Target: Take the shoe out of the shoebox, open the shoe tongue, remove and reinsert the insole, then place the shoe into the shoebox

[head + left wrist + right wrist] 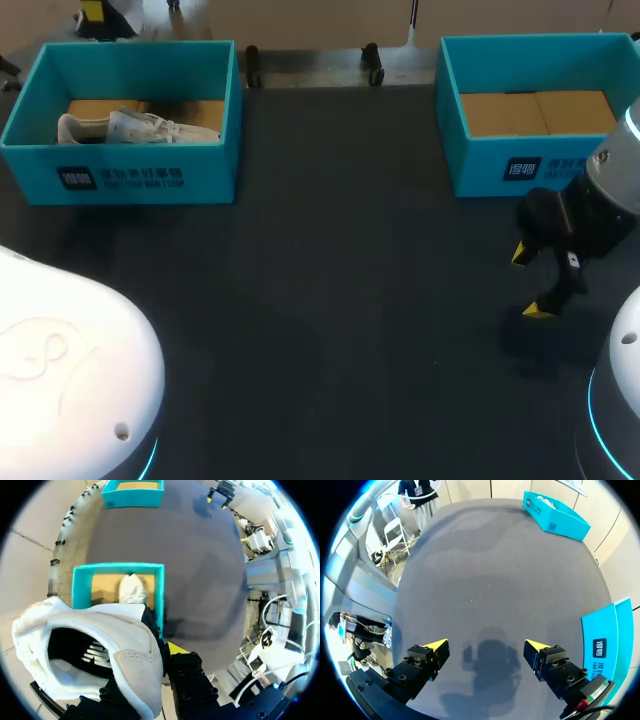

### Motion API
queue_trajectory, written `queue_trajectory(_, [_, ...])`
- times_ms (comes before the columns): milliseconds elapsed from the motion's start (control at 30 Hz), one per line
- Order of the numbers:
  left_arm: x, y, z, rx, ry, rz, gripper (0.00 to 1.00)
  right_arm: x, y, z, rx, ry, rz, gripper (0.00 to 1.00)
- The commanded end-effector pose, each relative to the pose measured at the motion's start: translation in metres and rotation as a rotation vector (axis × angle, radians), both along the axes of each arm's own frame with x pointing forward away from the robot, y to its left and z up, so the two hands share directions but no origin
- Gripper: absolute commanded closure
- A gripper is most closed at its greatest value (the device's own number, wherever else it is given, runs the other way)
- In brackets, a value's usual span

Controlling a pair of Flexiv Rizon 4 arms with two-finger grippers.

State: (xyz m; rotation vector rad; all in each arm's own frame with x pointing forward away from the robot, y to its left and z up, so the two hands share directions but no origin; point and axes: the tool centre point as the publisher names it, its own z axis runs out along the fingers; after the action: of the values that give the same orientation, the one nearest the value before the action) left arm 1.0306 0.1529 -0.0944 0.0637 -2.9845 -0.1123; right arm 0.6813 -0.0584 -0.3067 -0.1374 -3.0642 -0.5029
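A white shoe (100,645) hangs close in front of the left wrist camera, heel opening toward it, with my left gripper (152,667) shut on its side wall; only one yellow tip (175,649) shows. Under it stands the teal left shoebox (160,595) with another white shoe (132,587) inside. The head view shows that shoebox (150,175) at the back left with the shoe (135,127) lying in it; my left gripper just shows at the top left edge of that view. My right gripper (532,283) stands open over bare table in front of the right shoebox (520,165).
The right shoebox holds only brown cardboard (540,112). Dark table (340,280) spreads between the two boxes. My arms' white bases (70,390) fill the near corners. In the right wrist view, the right shoebox's wall (605,640) is beside the open right gripper (490,647).
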Motion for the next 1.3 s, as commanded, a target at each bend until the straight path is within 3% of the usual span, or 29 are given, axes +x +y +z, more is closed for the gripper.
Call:
queue_trajectory(33, [0.041,0.019,-0.002,-0.025,0.079,-0.028,1.0,-0.001,0.0,-0.001,-0.002,-0.002,-0.001,0.0])
queue_trajectory(100, [0.051,0.027,-0.007,-0.024,0.076,-0.031,1.0,-0.001,0.0,-0.001,-0.002,-0.002,-0.001,0.0])
queue_trajectory(533, [0.051,0.027,-0.007,-0.024,0.076,-0.031,1.0,-0.001,0.0,-0.001,-0.002,-0.002,-0.001,0.0])
queue_trajectory(733, [0.072,0.042,-0.028,0.011,-0.003,-0.384,1.0,-0.001,0.0,-0.001,-0.002,-0.002,-0.001,0.0])
queue_trajectory(933, [0.069,0.077,-0.043,0.063,-0.05,-0.861,1.0,-0.001,0.0,-0.001,-0.002,-0.002,-0.001,0.0])
queue_trajectory(1300, [0.069,0.077,-0.043,0.063,-0.05,-0.861,1.0,-0.001,0.0,-0.001,-0.002,-0.002,-0.001,0.0])
